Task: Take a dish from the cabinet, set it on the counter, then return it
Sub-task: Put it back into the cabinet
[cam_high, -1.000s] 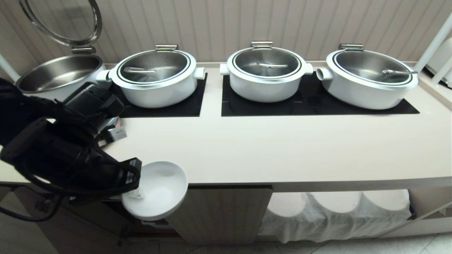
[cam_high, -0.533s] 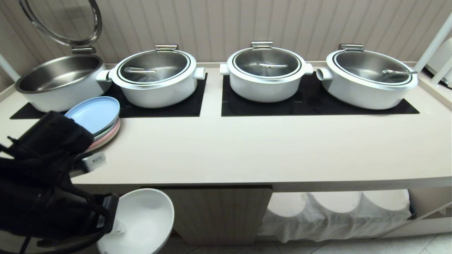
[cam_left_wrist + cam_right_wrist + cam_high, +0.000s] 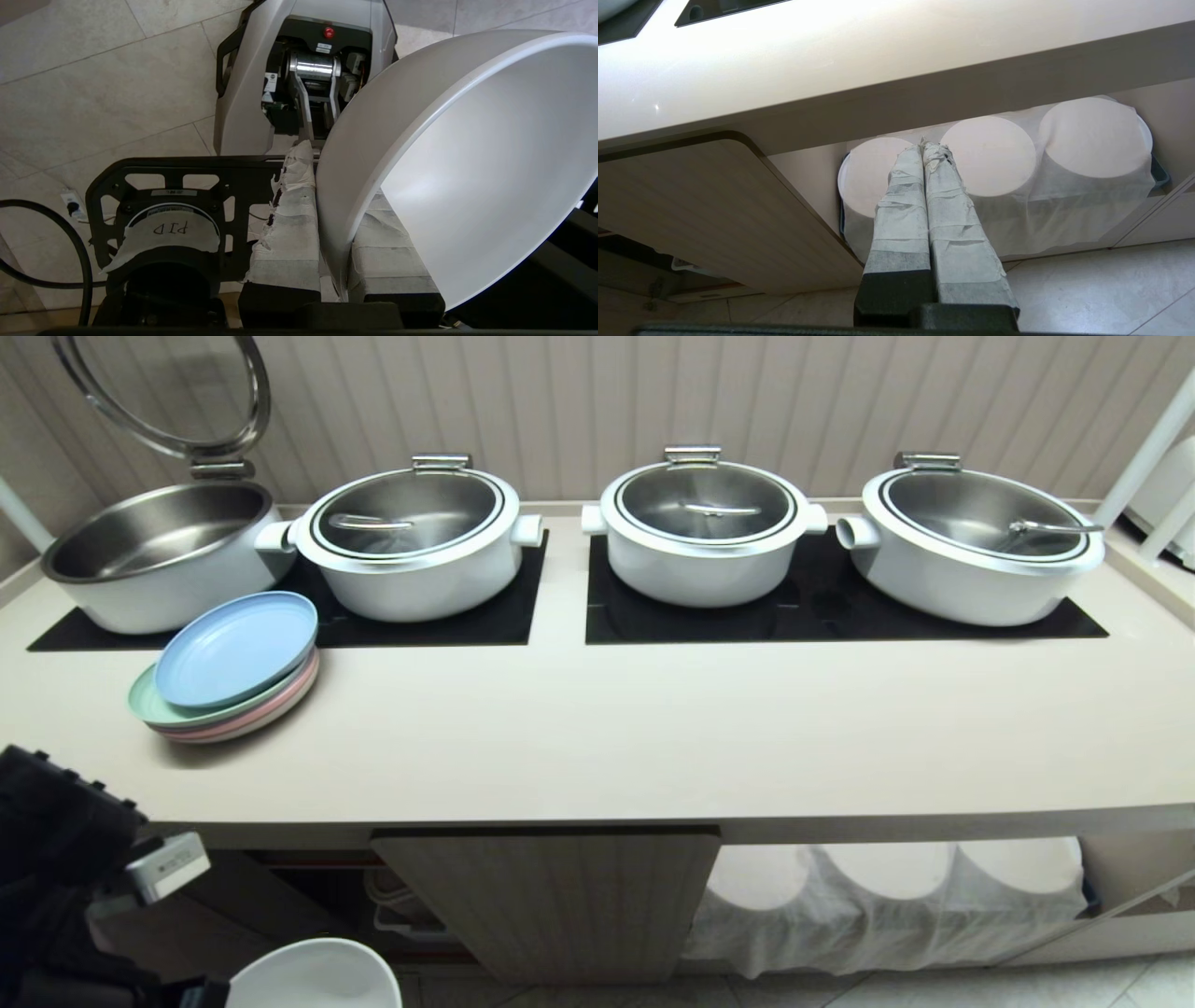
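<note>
Careful: your left gripper [image 3: 334, 242] pinches only the rim of the small white ceramic bowl [image 3: 467, 177], held tilted low in front of the wood-grain cabinet [image 3: 551, 905]. It could slip or clip the door. Right gripper [image 3: 924, 154] hangs clenched, empty.

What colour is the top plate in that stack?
Pale blue; the top plate shows best in the head view.

Black left arm [image 3: 56, 896] with cables, pale tape-wrapped fingers [image 3: 289, 233], grey base [image 3: 303, 70] with red button

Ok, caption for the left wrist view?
Left gripper fingers pinch the white bowl by its rim above the floor.
</note>
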Robot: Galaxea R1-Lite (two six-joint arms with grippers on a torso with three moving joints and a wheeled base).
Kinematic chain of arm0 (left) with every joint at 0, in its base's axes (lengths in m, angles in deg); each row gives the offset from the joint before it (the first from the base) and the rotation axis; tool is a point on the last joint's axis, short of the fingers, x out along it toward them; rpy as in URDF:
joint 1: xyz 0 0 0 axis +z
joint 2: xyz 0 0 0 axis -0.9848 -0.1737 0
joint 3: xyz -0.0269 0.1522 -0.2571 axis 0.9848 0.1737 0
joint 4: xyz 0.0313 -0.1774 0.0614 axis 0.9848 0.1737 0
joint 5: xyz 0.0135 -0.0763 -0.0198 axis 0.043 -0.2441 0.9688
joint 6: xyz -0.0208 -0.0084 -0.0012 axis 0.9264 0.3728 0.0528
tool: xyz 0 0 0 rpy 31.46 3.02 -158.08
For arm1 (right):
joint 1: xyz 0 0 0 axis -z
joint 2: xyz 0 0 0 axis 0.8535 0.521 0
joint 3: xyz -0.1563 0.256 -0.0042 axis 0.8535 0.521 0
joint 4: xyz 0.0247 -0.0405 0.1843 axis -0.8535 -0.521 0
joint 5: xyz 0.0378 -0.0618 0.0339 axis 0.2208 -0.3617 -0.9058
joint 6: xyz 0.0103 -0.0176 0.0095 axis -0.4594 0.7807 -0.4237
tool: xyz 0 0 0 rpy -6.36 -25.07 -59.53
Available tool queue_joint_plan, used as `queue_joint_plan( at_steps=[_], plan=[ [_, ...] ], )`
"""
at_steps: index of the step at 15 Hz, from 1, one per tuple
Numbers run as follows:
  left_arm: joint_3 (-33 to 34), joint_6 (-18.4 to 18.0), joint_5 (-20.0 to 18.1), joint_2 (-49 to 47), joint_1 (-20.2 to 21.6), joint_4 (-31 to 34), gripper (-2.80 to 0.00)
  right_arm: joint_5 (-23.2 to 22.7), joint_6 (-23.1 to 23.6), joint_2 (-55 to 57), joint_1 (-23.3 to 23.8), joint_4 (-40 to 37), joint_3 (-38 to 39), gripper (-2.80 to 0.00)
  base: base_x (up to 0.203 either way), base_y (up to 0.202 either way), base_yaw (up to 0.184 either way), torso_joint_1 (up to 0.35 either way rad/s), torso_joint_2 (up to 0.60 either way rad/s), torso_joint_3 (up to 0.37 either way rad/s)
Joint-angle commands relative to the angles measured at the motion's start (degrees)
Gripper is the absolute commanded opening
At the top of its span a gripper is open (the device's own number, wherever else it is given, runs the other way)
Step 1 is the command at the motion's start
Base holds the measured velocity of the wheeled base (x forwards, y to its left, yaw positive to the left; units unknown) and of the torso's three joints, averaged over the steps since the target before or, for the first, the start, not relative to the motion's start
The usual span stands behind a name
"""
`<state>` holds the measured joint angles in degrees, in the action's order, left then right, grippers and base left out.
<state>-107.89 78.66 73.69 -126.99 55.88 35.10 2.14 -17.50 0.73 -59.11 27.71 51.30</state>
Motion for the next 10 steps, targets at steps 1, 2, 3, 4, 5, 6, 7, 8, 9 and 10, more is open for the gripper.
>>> queue_joint_plan(
  at_steps=[1, 2, 3, 4, 5, 6, 7, 8, 9, 10],
  plan=[
    [1.0, 0.5, -0.3, 1.6, -0.1, 0.3, -2.8, 0.0, -0.1, 0.1, 0.0, 0.0, 0.0, -2.8, 0.0, 0.0, 0.0, 0.0, 0.0, 0.0],
    [1.2, 0.3, -0.3, 1.8, -0.1, 0.3, -2.8, 0.0, -0.1, 0.1, 0.0, 0.0, 0.0, -2.8, 0.0, 0.0, 0.0, 0.0, 0.0, 0.0],
    [1.3, 0.4, -0.3, 1.7, -0.1, 0.3, -2.8, 0.0, -0.1, 0.1, 0.0, 0.0, 0.0, -2.8, 0.0, 0.0, 0.0, 0.0, 0.0, 0.0],
    [1.7, 0.4, -0.3, 1.9, -0.1, 0.3, -2.8, 0.0, -0.1, 0.1, 0.0, 0.0, 0.0, -2.8, 0.0, 0.0, 0.0, 0.0, 0.0, 0.0],
    [2.3, 0.3, -0.3, 2.4, -0.2, 0.3, -2.8, 0.0, -0.1, 0.1, 0.0, 0.0, 0.0, -2.8, 0.0, 0.0, 0.0, 0.0, 0.0, 0.0],
    [2.4, 0.4, -0.3, 2.9, -0.5, 0.3, -2.8, 0.0, -0.1, 0.1, 0.0, 0.0, 0.0, -2.8, 0.0, 0.0, 0.0, 0.0, 0.0, 0.0],
    [2.4, 0.4, -0.3, 3.1, -0.5, 0.3, -2.8, 0.0, -0.1, 0.1, 0.0, 0.0, 0.0, -2.8, 0.0, 0.0, 0.0, 0.0, 0.0, 0.0],
    [2.4, 0.3, -0.3, 3.1, -0.5, 0.3, -2.8, 0.0, -0.1, 0.1, 0.0, 0.0, 0.0, -2.8, 0.0, 0.0, 0.0, 0.0, 0.0, 0.0],
    [2.4, 0.3, -0.3, 3.2, -0.6, 0.3, -2.8, 0.0, -0.1, 0.1, 0.0, 0.0, 0.0, -2.8, 0.0, 0.0, 0.0, 0.0, 0.0, 0.0],
    [2.4, 0.2, -0.2, 3.2, -0.8, 0.3, -2.8, 0.0, -0.1, 0.1, 0.0, 0.0, 0.0, -2.8, 0.0, 0.0, 0.0, 0.0, 0.0, 0.0]
  ],
)
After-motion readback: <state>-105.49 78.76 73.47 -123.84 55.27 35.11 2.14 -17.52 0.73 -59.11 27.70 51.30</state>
